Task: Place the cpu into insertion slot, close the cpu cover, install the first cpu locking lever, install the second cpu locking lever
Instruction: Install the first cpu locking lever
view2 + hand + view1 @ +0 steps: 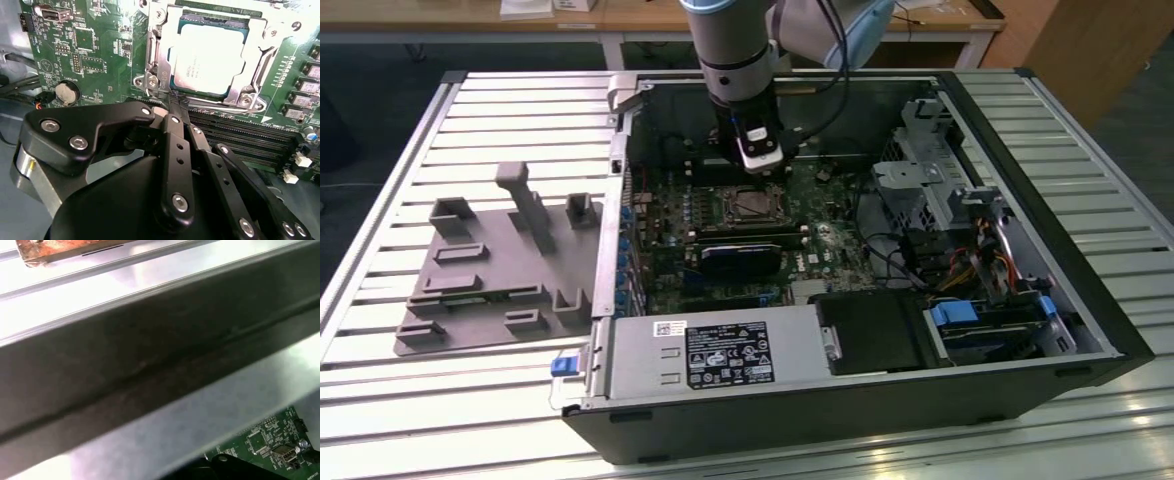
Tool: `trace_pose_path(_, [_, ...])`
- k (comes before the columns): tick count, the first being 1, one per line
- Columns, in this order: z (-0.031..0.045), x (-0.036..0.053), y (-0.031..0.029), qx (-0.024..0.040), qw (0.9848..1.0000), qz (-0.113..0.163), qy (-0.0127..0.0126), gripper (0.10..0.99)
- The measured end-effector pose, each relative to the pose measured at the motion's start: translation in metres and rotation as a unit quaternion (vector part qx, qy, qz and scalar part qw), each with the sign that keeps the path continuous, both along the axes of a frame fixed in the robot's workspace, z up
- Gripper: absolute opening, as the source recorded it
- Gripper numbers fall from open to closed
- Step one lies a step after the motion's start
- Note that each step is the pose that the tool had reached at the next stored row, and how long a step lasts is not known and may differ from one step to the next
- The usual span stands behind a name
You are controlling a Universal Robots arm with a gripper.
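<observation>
In the second wrist view the cpu (210, 57), a silver-beige square, lies in the insertion slot (750, 205) on the green motherboard (90, 45). The silver cpu cover (159, 55) lies flat around it, framing the chip. My gripper (173, 104) has its black fingers (176, 150) drawn together, and their tips rest at the cover's corner beside a thin wire lever. I cannot tell whether the lever is pinched. In the exterior view the gripper (763, 163) hangs inside the open computer case just behind the slot.
Long black memory slots (240, 135) and a coin battery (65, 92) flank the socket. The case holds a black card (740, 262), a power supply (707, 355) and a drive cage (947, 200). A grey fixture (494, 270) lies on the exterior view's left. The case wall (150, 365) is close.
</observation>
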State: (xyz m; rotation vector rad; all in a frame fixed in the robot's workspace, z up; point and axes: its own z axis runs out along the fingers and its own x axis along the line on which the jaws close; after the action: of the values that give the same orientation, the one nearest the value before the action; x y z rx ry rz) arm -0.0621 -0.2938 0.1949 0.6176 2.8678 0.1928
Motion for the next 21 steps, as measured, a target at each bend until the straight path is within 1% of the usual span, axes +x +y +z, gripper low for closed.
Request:
trace_pose_path(6, [0.0005, 0.0001, 0.0, 0.0, 1.0, 0.0, -0.0001, 0.102])
trace_pose_path(12, [0.0064, 0.0001, 0.0, 0.0, 1.0, 0.0, -0.0001, 0.102])
trace_pose_path(14, [0.007, 0.0001, 0.0002, -0.0002, 1.0, 0.0, -0.0001, 0.102])
trace_pose_path(18, [0.0071, -0.0004, 0.0018, -0.0014, 1.0, 0.0, -0.0002, 0.102])
trace_pose_path(21, [0.0071, -0.0009, 0.0037, -0.0043, 1.0, 0.0, -0.0004, 0.102])
